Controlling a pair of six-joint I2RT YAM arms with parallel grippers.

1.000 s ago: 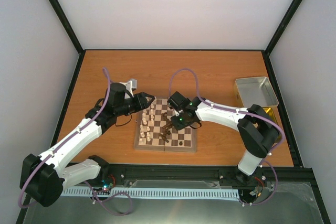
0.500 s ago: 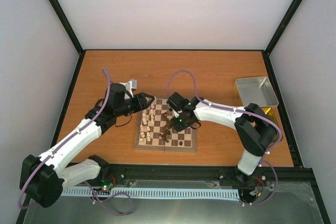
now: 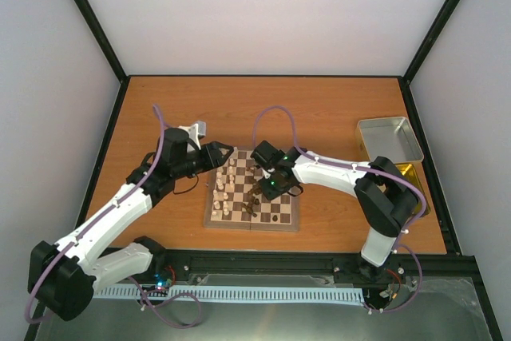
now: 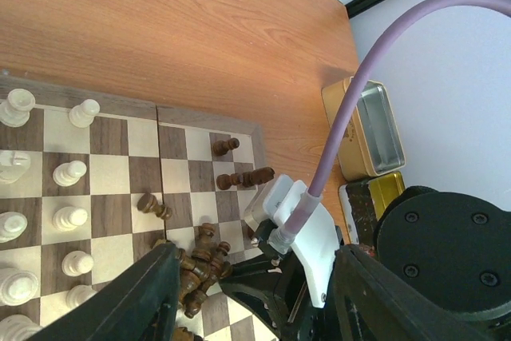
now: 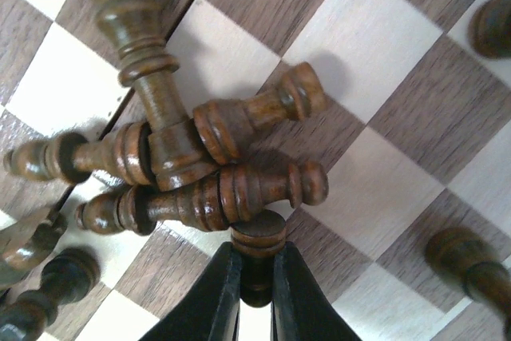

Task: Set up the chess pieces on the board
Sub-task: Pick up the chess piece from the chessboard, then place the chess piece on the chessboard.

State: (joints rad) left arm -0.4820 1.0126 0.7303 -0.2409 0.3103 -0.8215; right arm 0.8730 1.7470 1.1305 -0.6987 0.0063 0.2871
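The board (image 3: 211, 216) lies mid-table, with cream chessmen (image 4: 70, 173) standing along its left side. Several dark brown chess pieces (image 5: 176, 157) lie heaped on the squares near the seam, and a few others (image 4: 243, 177) lie scattered toward the right edge. My right gripper (image 5: 255, 269) is down at this heap, shut on the stem of one dark piece (image 5: 258, 235) just below the pile. My left gripper (image 4: 255, 301) hangs open above the board's far left corner (image 3: 226, 155) with no piece between its fingers (image 4: 152, 293); it looks down on the right arm's wrist.
An open metal tray (image 3: 389, 140) sits at the table's right edge, with a gold tin (image 3: 411, 175) just in front of it. Black frame posts border the table. The purple cables loop over both arms.
My right gripper's fingers have closed onto a dark piece at the heap, and that arm edged slightly left. The left arm shifted only a little.
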